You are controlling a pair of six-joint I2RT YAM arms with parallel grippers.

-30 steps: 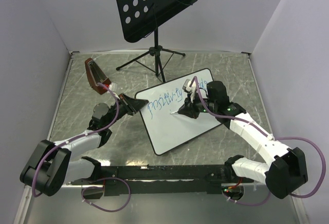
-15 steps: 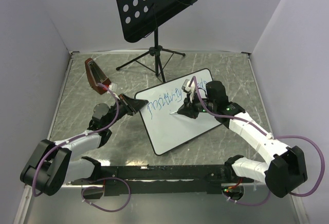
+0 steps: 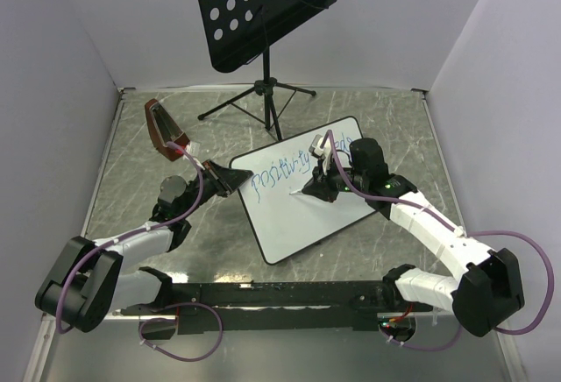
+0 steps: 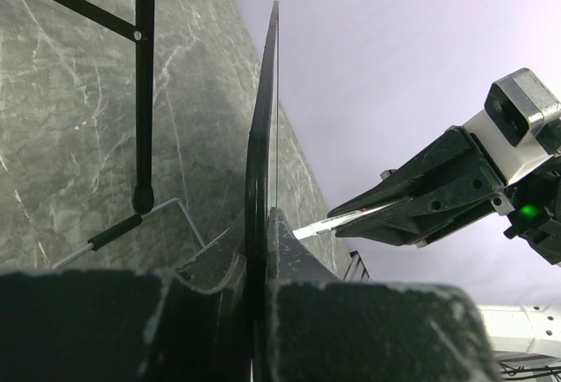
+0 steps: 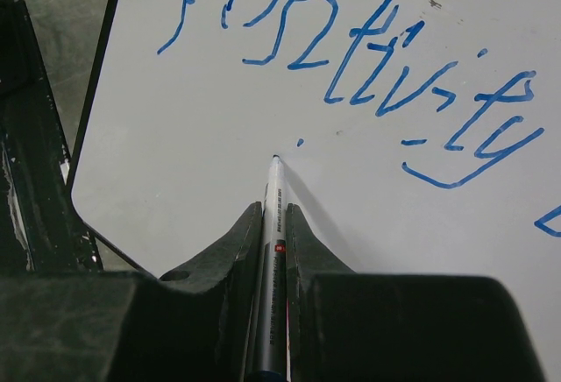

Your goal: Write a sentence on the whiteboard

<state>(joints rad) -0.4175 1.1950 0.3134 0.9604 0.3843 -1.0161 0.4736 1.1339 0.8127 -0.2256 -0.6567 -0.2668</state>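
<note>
Two closed claws: left claw [image 3: 233,180] clamping the flat white black-rimmed whiteboard [image 3: 289,220] on the grey marbled table [image 3: 131,163], right claw [image 3: 308,191] pinching a slim white marker [image 5: 270,224] below the blue handwritten sentence [image 3: 280,174]. Likely risk: heavy tip pressure shifting the board, skewing the letters.

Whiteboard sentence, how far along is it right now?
Done: the sentence has its first word, "positivity", in blue on the whiteboard; further strokes to its right are mostly hidden. In hand: the right gripper pinches the marker, tip at the board under that word by a small dot, while the left gripper clamps the board's edge. Left: the second line, not yet written.
</note>
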